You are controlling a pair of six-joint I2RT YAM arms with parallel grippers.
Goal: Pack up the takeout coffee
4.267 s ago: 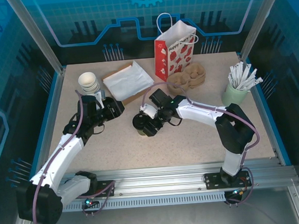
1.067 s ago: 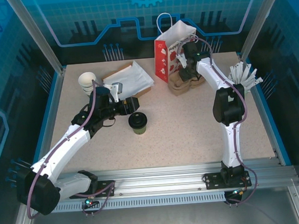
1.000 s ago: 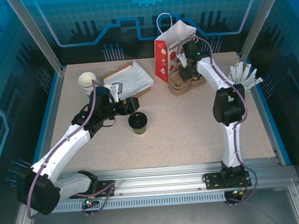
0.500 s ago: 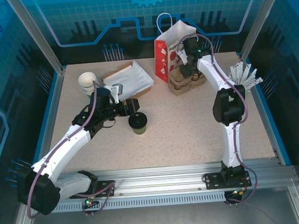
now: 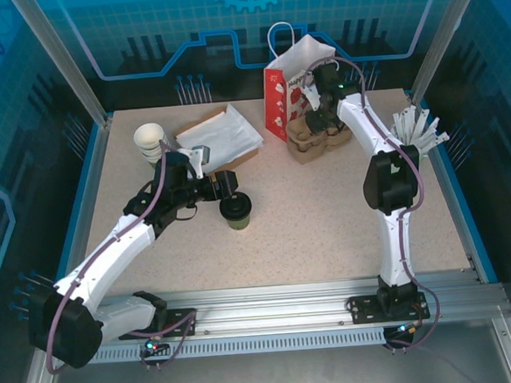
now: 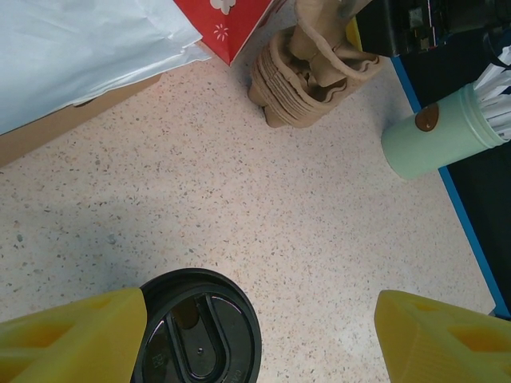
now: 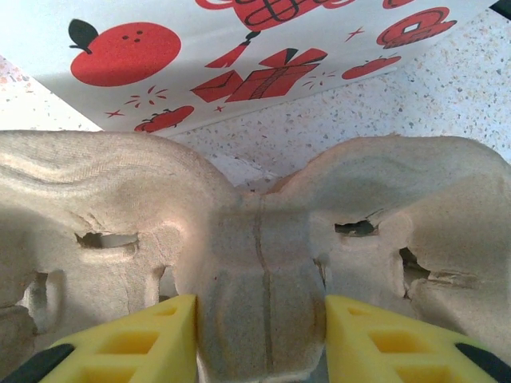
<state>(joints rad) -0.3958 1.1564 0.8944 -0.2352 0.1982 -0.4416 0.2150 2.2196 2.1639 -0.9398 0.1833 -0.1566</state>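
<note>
Yellow fingers of the left gripper stand wide apart with nothing clamped between them. The takeout coffee sits upright on the table, well over to one side. The rim of its black lid shows beside one finger, while bare speckled table lies between it and the other finger. Whether the near finger really touches the lid I cannot tell. Beyond the fingertips, on the nearer finger's side, white paper lies on a brown board. From above, a stack of white paper cups stands back beside this gripper's wrist. Well ahead of the open gap is the pulp cup carrier, and past the farther finger stands a pale green cup holding white sticks. The right gripper is down on that carrier. Its two yellow fingers sit one on each side of the carrier's middle ridge, closed in against it so that the ridge fills the space between them. To either side of these fingers the moulded cup wells spread out, with torn slots in the pulp. Just past the carrier, ahead of the fingertips, stands the strawberry-print bag, its printed white side close to the carrier. The coffee is well apart from this gripper and from the bag.
</note>
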